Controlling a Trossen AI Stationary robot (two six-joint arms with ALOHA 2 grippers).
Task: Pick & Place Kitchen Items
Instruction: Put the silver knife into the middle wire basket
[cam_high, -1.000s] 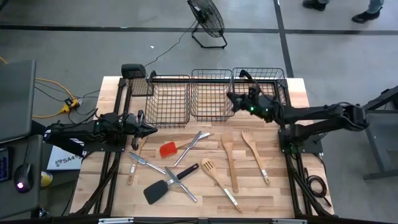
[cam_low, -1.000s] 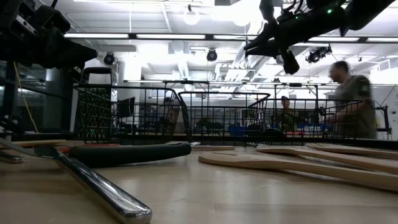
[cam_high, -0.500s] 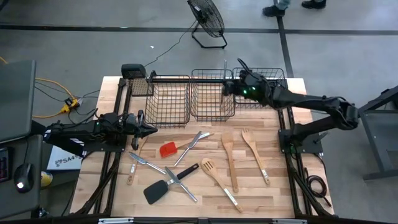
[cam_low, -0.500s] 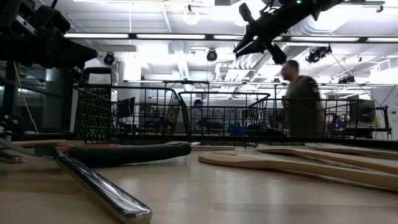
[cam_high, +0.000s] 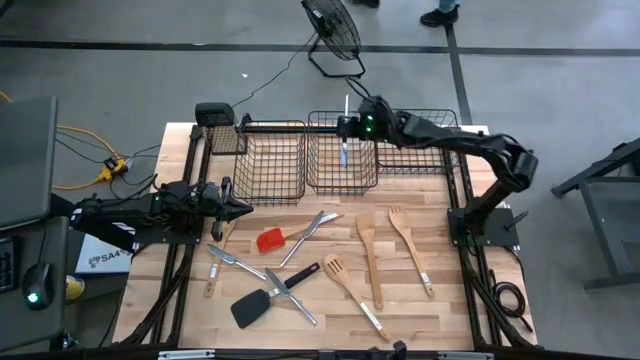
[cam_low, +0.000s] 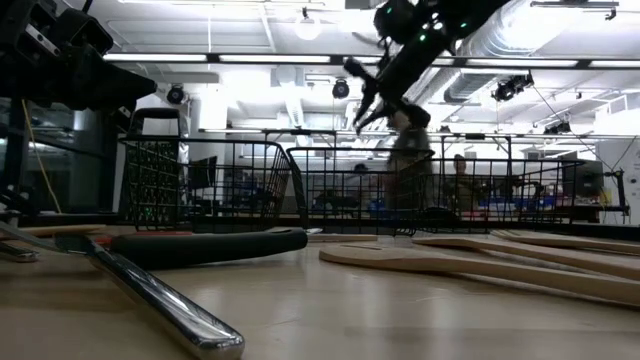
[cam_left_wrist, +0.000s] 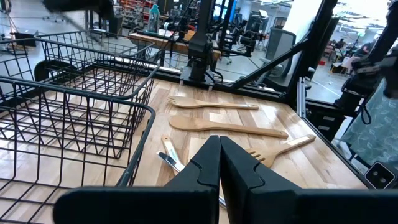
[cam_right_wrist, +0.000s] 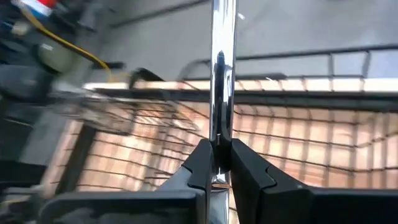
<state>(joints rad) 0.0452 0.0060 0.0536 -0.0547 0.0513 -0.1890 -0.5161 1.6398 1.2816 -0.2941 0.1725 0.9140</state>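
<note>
A slim, mirror-bright metal utensil (cam_right_wrist: 221, 74), clamped upright in the right gripper (cam_high: 345, 128), now hangs over the middle basket (cam_high: 342, 175), having moved from its right edge. Left gripper (cam_high: 240, 209) stays closed beside the leftmost basket.

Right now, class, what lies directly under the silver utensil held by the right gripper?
The middle wire basket sits under the silver utensil clamped in the right gripper. The basket floor directly beneath the gripper is only partly hidden.

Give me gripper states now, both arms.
Left gripper: shut, holding nothing.
Right gripper: shut on a silver metal utensil, above the middle basket.
</note>
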